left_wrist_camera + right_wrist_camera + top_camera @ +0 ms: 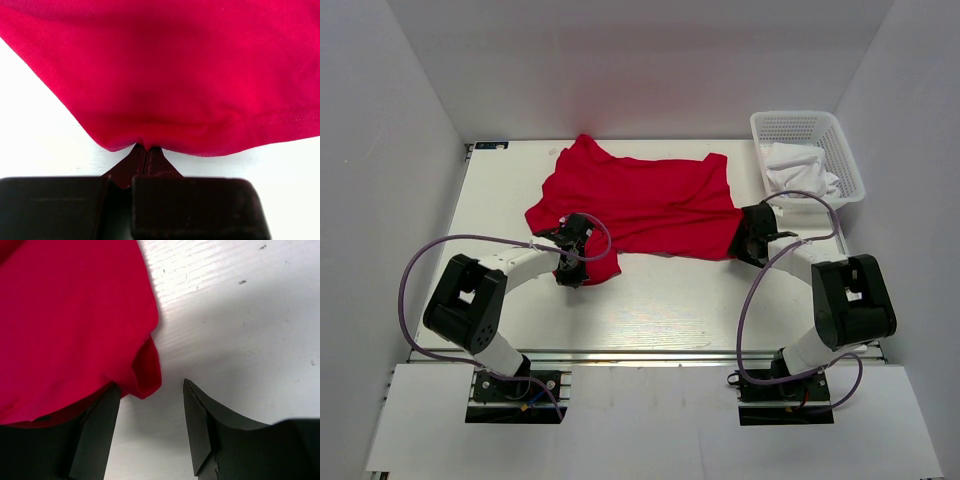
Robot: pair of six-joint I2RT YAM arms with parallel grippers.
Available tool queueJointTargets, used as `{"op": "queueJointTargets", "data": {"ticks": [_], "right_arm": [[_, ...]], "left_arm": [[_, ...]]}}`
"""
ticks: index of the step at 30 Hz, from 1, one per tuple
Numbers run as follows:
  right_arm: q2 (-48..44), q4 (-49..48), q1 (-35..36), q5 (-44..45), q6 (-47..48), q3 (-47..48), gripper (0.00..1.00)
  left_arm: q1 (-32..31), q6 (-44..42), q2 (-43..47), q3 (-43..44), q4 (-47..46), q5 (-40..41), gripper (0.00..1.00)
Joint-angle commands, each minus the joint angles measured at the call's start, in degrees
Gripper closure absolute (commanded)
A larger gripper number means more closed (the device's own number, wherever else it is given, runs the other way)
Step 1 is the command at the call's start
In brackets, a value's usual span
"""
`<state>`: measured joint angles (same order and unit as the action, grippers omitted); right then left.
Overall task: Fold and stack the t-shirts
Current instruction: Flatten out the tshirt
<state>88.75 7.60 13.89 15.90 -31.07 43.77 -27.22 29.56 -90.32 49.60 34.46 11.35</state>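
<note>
Red knit, thin and soft: we logged one short-sleeved t-shirt (pixel 640 205), round-necked and unprinted. It lay rumpled on the white table (pixel 670 300), just left of the basket (pixel 848 165). Its outline was irregular, with shallow creases across the body and a stitched hem along one edge.

White plastic mesh formed the basket, which was rectangular with walls flaring outward. Inside it we noted a crumpled white cloth (pixel 798 168).

Dark and blocky, the left gripper (pixel 146 149) was clenched on a small pucker of the t-shirt's edge, on the side of the garment farthest from the basket. The fabric bunched into soft folds at the bite.

At the shirt corner nearest the basket we entered the right gripper (pixel 151 387), released, with two dark wedge-shaped fingers (pixel 200 415) parted. A folded flap of red fabric lay between them. It overlapped one finger, while the other stood apart over bare table. Nothing was pinched.

We saw the table surface as matte white, faintly grained and speckled in the right wrist view.

Lilac cables (pixel 739 335) looped from each arm.
</note>
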Motion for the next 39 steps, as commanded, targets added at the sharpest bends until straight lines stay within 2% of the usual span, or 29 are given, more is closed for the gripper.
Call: {"op": "queueJointTargets", "data": {"ticks": [1, 4, 7, 8, 11, 16, 20, 21, 25, 31, 34, 39], "right_arm": [[1.5, -3.5, -0.1, -1.6, -1.2, 1.7, 0.42], [2.9, -4.8, -0.2, -2.5, -1.0, 2.2, 0.43], [4.3, -5.2, -0.2, -2.5, -1.0, 3.2, 0.62], [4.6, -4.5, -0.4, -2.3, -0.7, 3.5, 0.81], [4.9, -2.3, -0.1, -2.6, 0.0, 5.3, 1.0], [-2.0, 0.5, 0.0, -3.0, 3.6, 6.5, 1.0], [-10.2, 0.1, 0.0, -3.6, 6.7, 7.2, 1.0], [-14.4, -0.2, 0.0, -3.9, 7.1, 7.3, 1.0], [-20.8, -1.7, 0.0, -5.4, 9.5, 10.7, 1.0], [-28.7, -2.2, -0.2, 0.2, 12.4, 17.7, 1.0], [-31.1, -2.2, -0.1, 2.6, 15.2, 23.1, 1.0], [-34.1, 0.9, 0.0, 1.2, 20.3, 32.4, 1.0]], "left_arm": [[0.1, -0.8, 0.9, 1.5, -0.4, 1.0, 1.0], [0.1, -0.8, 0.9, 1.5, -0.4, 1.0, 1.0], [0.1, -0.8, 0.9, 1.5, -0.4, 1.0, 1.0], [0.1, -0.8, 0.9, 1.5, -0.4, 1.0, 1.0], [0.1, -0.8, 0.9, 2.8, 0.9, 1.0, 1.0], [0.1, -0.8, 5.8, 6.3, 4.1, 3.7, 1.0], [0.1, -1.3, 15.3, 9.1, 5.6, 11.2, 1.0], [0.1, -1.3, 17.4, 10.7, 4.8, 12.7, 1.0], [0.6, -4.3, 26.1, 13.6, -1.6, 14.7, 1.0], [0.6, -9.0, 33.9, 24.1, -1.6, 24.7, 1.0], [0.6, -14.2, 37.7, 28.2, -7.7, 26.0, 1.0], [0.6, -22.1, 40.1, 34.8, -11.4, 20.9, 1.0]]}}
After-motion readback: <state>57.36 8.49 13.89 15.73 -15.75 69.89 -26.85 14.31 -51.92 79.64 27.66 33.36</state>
